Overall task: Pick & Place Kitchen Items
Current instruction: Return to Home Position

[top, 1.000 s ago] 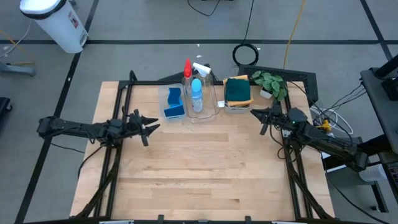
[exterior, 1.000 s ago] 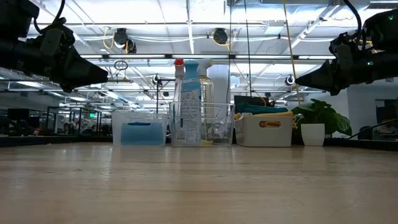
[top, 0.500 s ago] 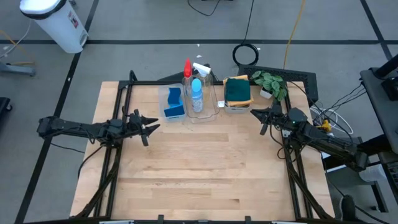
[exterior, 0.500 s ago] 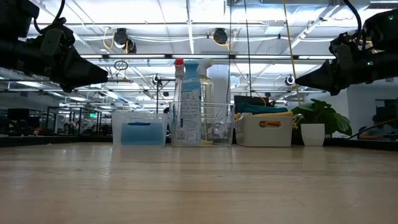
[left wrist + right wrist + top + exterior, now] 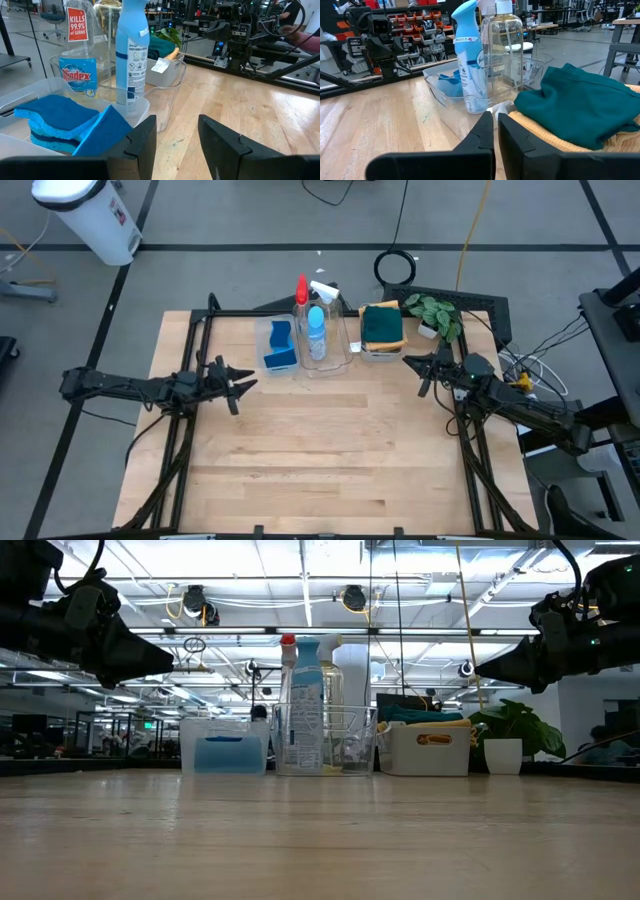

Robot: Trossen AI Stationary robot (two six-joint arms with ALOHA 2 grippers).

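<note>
Now the things are put away and the arms go to rest

All the kitchen things sit in a row along the back edge of the desk [image 5: 320,460]. The blue sponges [image 5: 60,112] lie in a clear bin [image 5: 262,340]. Just beside it, the spray bottles [image 5: 316,330] stand upright in a second clear bin [image 5: 338,345]. Next comes a pale bin [image 5: 430,755] with the green cloth [image 5: 570,102] on top of an orange cloth [image 5: 545,131]. A small plant [image 5: 436,312] stands at the back right corner.

The left gripper [image 5: 176,121] hangs above the desk's left edge, pointing toward the middle. Its fingers are spread apart and hold nothing. The right gripper [image 5: 495,116] hangs near the right edge, just in front of the cloth bin. Its fingers are pressed almost together, and they hold nothing too.

Nothing is left lying loose on the desk, so the picking and placing looks done. I think the step now is going to the rest spot. For that, each arm needs only to draw away toward its own side. The right one is close to the bins, so it should pull away gently and not bump them.
</note>
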